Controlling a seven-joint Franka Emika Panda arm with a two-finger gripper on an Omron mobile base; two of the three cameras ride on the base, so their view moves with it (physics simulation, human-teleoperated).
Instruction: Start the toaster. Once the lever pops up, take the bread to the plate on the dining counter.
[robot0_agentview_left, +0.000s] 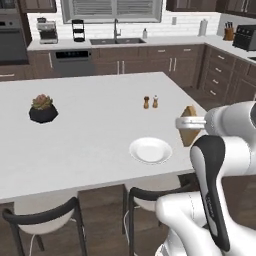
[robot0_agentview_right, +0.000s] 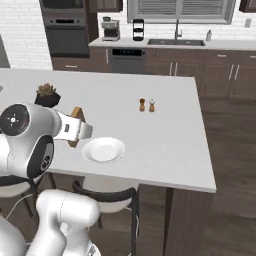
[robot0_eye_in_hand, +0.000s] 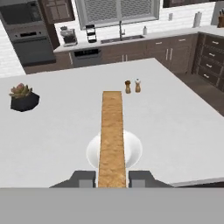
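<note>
The bread (robot0_eye_in_hand: 111, 131) stands on edge, gripped between the closed fingers (robot0_eye_in_hand: 85, 178), held in the air short of the white plate (robot0_agentview_left: 150, 150) near the front edge of the white surface (robot0_agentview_left: 90, 130), with two small shakers (robot0_agentview_left: 150, 102) beyond.

- The bread (robot0_eye_in_hand: 111, 135), between the jaws short of the plate, shows a rough, grainy tan crust edge, matt.
- The plate (robot0_agentview_left: 150, 150) is smooth plain white, like glazed ceramic, with a soft sheen.
- The counter (robot0_agentview_left: 95, 135) under the plate is a smooth matt white slab.
- The pepper mill (robot0_agentview_left: 146, 102), beyond the plate, looks like brown wood; the salt shaker (robot0_agentview_left: 155, 101) just beside it is pale-topped.
- The pot (robot0_agentview_left: 43, 114), left of the plate, is faceted matt black.
- The stools (robot0_agentview_left: 45, 220), in front of the plate, have smooth black frames and pale seats.
</note>
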